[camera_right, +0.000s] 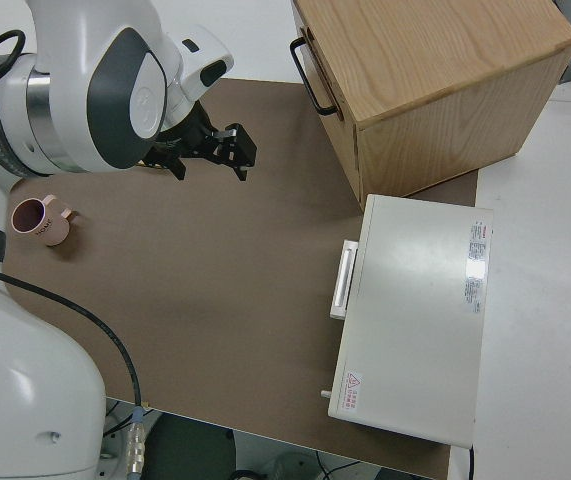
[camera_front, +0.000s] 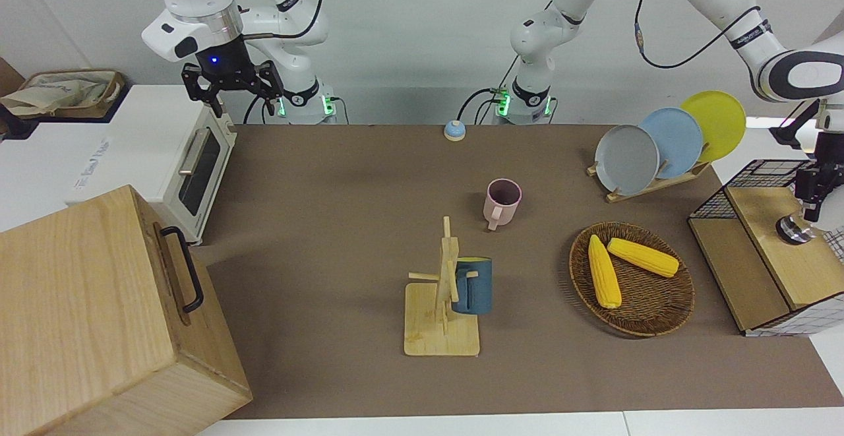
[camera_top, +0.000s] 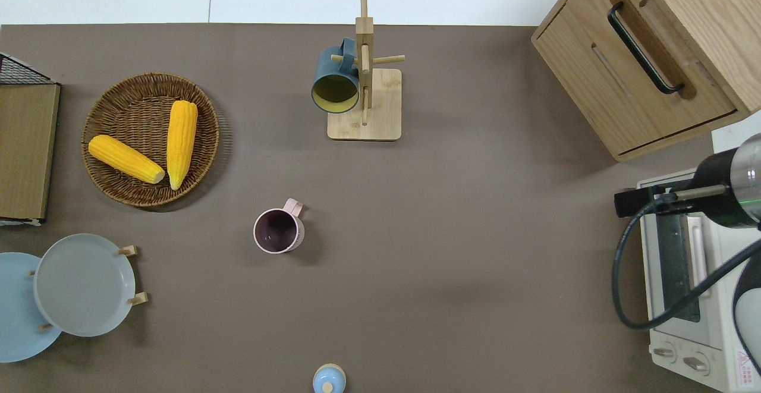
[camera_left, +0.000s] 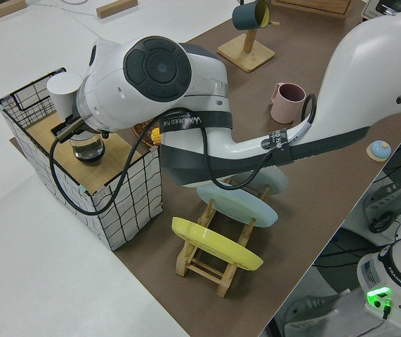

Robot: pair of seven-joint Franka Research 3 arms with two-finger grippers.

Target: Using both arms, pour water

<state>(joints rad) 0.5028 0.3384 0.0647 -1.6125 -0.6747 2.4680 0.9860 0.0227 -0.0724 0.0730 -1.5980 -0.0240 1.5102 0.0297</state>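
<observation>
Your left gripper (camera_front: 810,206) hangs just over a clear glass (camera_front: 793,230) standing on the wooden top of the wire-grid crate (camera_front: 758,251) at the left arm's end of the table; you cannot tell whether its fingers grip it. The matte pink mug (camera_front: 502,202) stands upright mid-table, well apart from that glass. Your right gripper (camera_front: 231,90), fingers spread wide and holding nothing, hangs by the white toaster oven (camera_front: 173,159).

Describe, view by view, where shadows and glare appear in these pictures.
Front view: the mug tree and pink mug cast soft shadows. Overhead view: a faint shadow beside the wicker basket. Right side view: glare streaks the white oven top.
</observation>
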